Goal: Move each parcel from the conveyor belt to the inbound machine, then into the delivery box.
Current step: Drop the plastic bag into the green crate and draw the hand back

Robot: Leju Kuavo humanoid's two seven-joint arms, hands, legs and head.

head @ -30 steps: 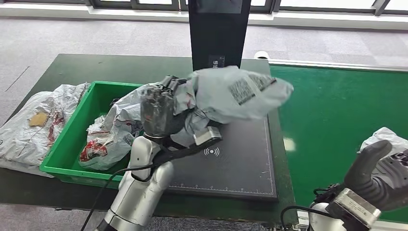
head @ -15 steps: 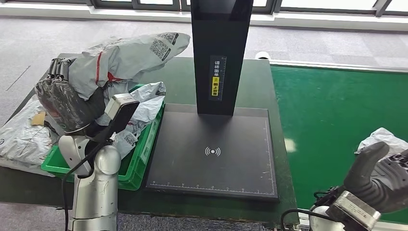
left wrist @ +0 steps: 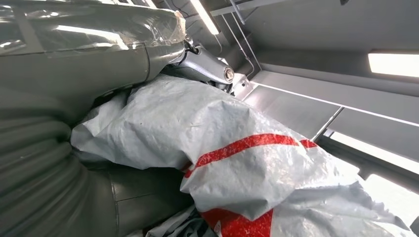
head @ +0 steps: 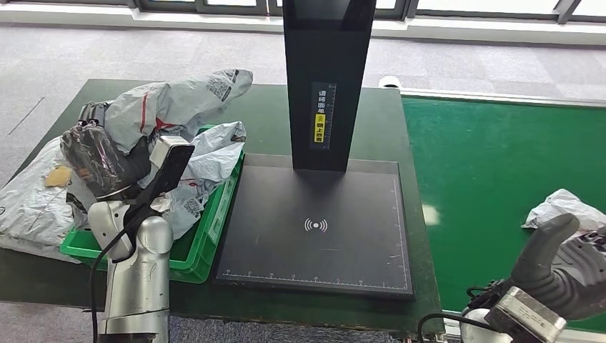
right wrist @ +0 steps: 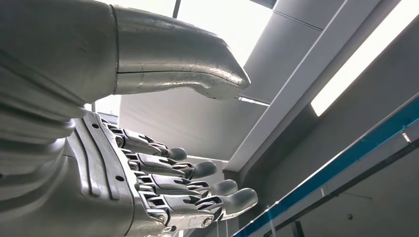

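My left hand (head: 100, 161) grips a grey parcel bag (head: 175, 100) with red stripes and a printed label, holding it above the green delivery box (head: 214, 214) at the table's left. The left wrist view shows that grey, red-striped parcel (left wrist: 232, 153) pressed against my thumb. Several other bagged parcels (head: 204, 164) lie in the box. My right hand (head: 564, 264) hovers open, palm up, at the lower right over the green conveyor belt (head: 500, 164), close to a white parcel (head: 564, 209) lying on it. The right wrist view shows its fingers (right wrist: 197, 192) spread and empty.
The inbound machine's black scanning pad (head: 318, 229) lies in the middle with its dark upright column (head: 325, 78) behind. More grey bagged parcels (head: 32, 193) lie on the table left of the box.
My left arm has swung the grey parcel leftward off the scanning pad to above the green box, then lowered it slightly. My right hand has barely moved.
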